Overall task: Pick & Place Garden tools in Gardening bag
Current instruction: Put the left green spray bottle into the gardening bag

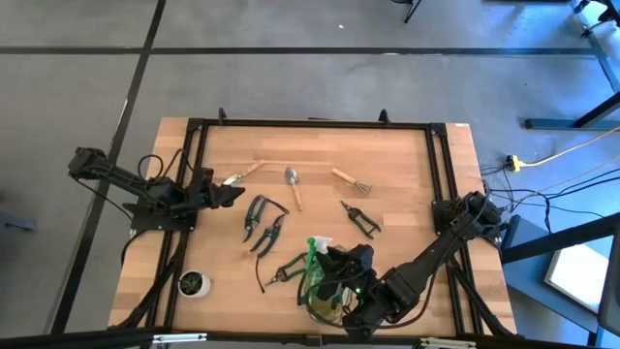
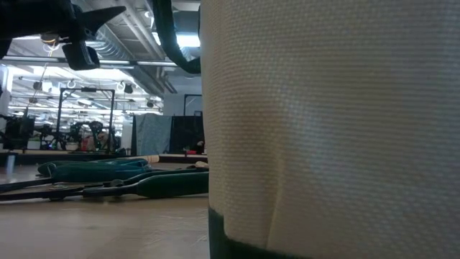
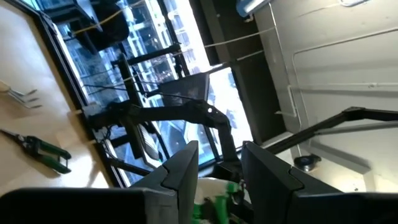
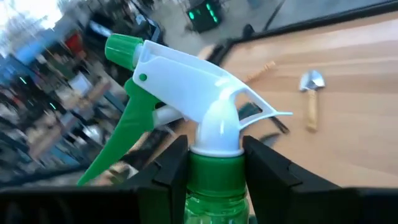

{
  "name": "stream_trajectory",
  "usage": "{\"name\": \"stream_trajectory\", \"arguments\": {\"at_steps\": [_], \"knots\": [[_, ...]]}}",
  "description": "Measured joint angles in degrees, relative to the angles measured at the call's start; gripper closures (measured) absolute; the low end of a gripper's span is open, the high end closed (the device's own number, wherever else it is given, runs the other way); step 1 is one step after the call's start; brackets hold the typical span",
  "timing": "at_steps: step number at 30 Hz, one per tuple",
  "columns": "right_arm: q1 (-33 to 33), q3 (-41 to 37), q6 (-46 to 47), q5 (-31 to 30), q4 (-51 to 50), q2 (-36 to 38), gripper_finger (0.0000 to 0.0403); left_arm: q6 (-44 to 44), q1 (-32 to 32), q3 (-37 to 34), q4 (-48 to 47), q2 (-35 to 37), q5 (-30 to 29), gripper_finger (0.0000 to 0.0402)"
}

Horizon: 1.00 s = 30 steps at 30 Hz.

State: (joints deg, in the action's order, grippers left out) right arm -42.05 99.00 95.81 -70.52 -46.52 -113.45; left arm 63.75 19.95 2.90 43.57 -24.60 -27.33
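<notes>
At the table's near edge, right tool (image 4: pixel 214 165) clamps spray bottle (image 4: pixel 205 118) above bag (image 1: pixel 325 302); left tool (image 3: pixel 221 171) half-open, empty.

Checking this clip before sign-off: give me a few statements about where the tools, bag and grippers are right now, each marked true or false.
1. The right gripper is closed on the spray bottle at its neck. True.
2. The spray bottle lies flat at the table's middle. False: it is held over the gardening bag.
3. The potted plant is inside the bag. False: it stands on the table's near left corner.
4. The left gripper holds nothing. True.
5. A trowel lies on the table. True.
</notes>
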Motion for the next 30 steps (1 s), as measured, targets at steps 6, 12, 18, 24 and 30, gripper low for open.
{"name": "stream_trajectory", "arguments": {"at_steps": [6,12,18,24,30], "knots": [[-2.1,0.0,6.1,3.7,-10.2,0.0,0.0274,0.0,1.1,0.0,0.0,0.0,0.0,0.0284],[-1.1,0.0,6.3,2.5,-6.7,-0.7,0.0274,0.0,1.5,0.0,0.0,0.0,0.0,0.0284],[1.4,0.0,2.0,1.8,1.7,-3.4,0.0274,0.0,1.5,0.0,0.0,0.0,0.0,0.0283],[1.5,0.0,3.6,3.3,0.8,-5.3,0.0274,0.0,1.5,0.0,0.0,0.0,1.8,0.0284],[1.1,0.0,4.3,3.4,-2.2,-5.2,0.0274,0.2,1.5,0.0,0.0,0.0,4.1,0.0284]]}}
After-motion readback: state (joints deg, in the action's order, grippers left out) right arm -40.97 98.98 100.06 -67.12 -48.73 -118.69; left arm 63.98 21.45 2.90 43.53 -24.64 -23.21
